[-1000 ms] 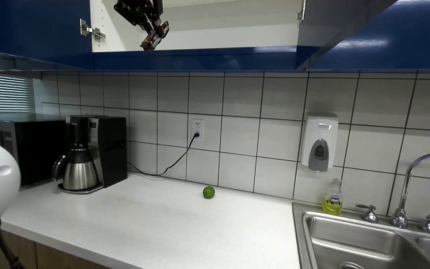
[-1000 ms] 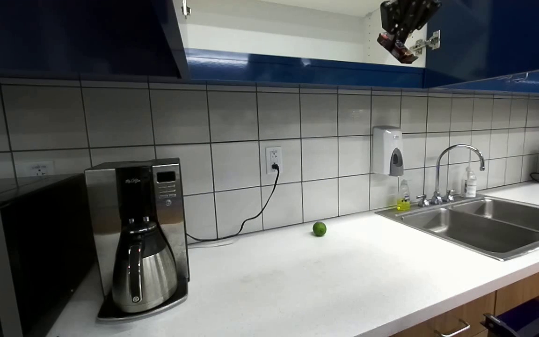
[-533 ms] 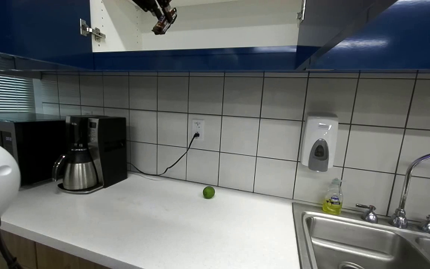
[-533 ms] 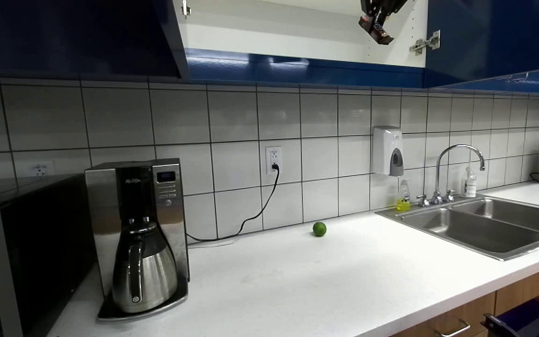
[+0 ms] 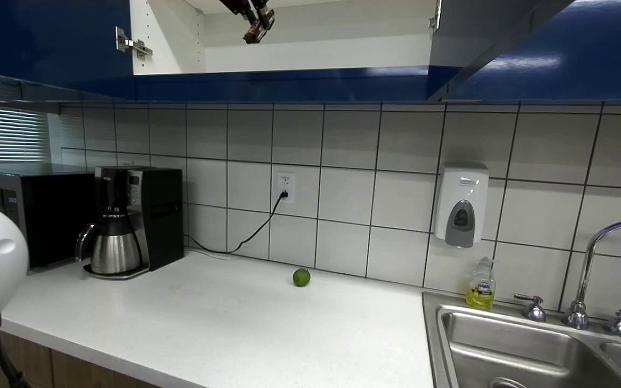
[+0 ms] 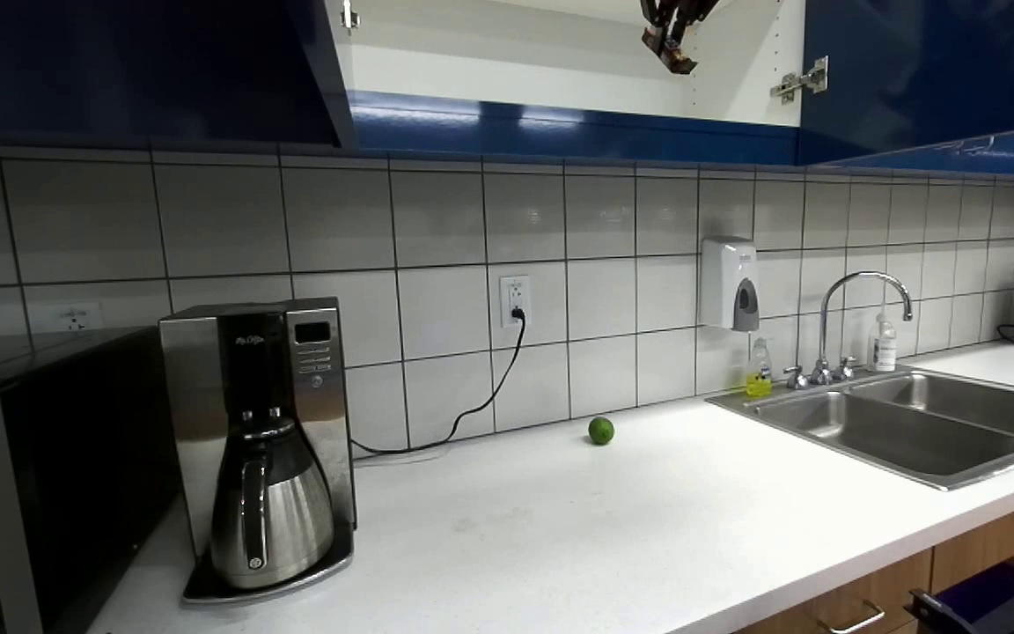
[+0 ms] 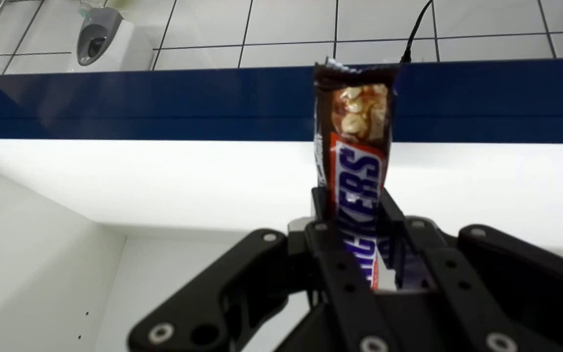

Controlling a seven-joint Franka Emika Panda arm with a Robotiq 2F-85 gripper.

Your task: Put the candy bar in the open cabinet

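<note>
Brown-wrapped candy bar (image 7: 358, 164), one: is pinched in the tool (image 7: 352, 208), long axis slanted downward in both exterior views. Position: above the blue sill (image 5: 283, 87) of the open cabinet (image 5: 332, 46); whether inside or in front could not be told.

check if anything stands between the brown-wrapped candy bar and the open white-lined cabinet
Nothing visible does. The black two-fingered gripper holds the brown-wrapped candy bar at the open white-lined cabinet, above its dark blue lip in both exterior views; how far in is unclear.
</note>
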